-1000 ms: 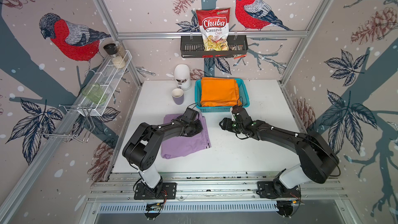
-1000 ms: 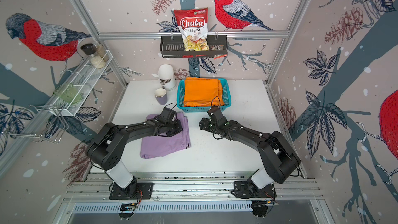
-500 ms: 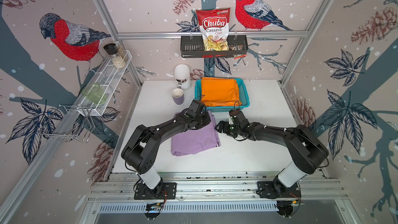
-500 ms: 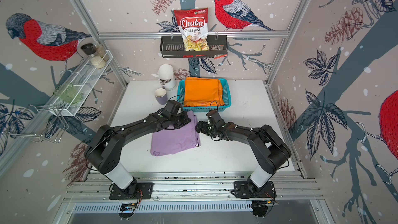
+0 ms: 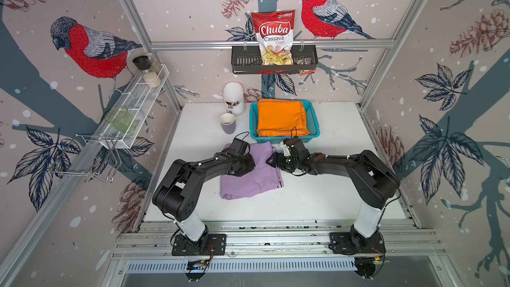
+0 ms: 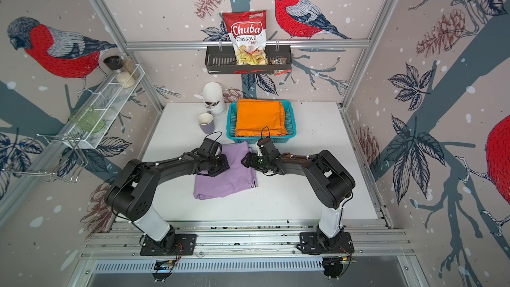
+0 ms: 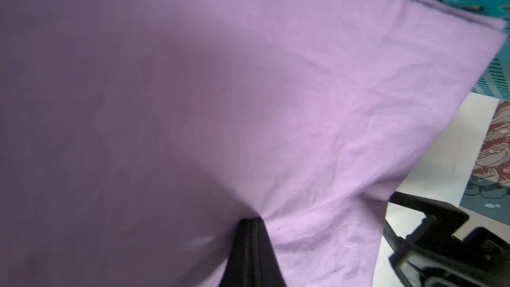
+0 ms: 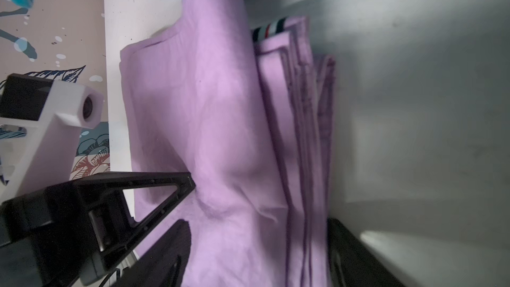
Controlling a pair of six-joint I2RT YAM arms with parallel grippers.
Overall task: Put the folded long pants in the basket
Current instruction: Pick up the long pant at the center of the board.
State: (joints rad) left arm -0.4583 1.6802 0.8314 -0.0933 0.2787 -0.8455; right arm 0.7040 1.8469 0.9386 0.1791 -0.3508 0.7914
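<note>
At the left, the left gripper (image 5: 245, 165) was pressed together on the lilac long pants (image 5: 256, 182). In the left wrist view its closed fingers (image 7: 248, 247) pinched a small pucker of the cloth. The lilac bundle lay on the table (image 5: 317, 189), just in front of the basket, with its far edge near the basket wall.

At the right edge of the bundle the right gripper (image 5: 271, 160) had its jaws spread, one on top of the layered fold and one beside it, low at the table. It seemed to me not yet closed on the cloth.

A little further right and behind, the basket (image 5: 314, 122) already held the orange long pants (image 5: 280, 118), lying flat. So I judged one bundle done, while the lilac one had yet to be lifted and laid on top. Whether something lay under the orange one, the pictures did not show.
</note>
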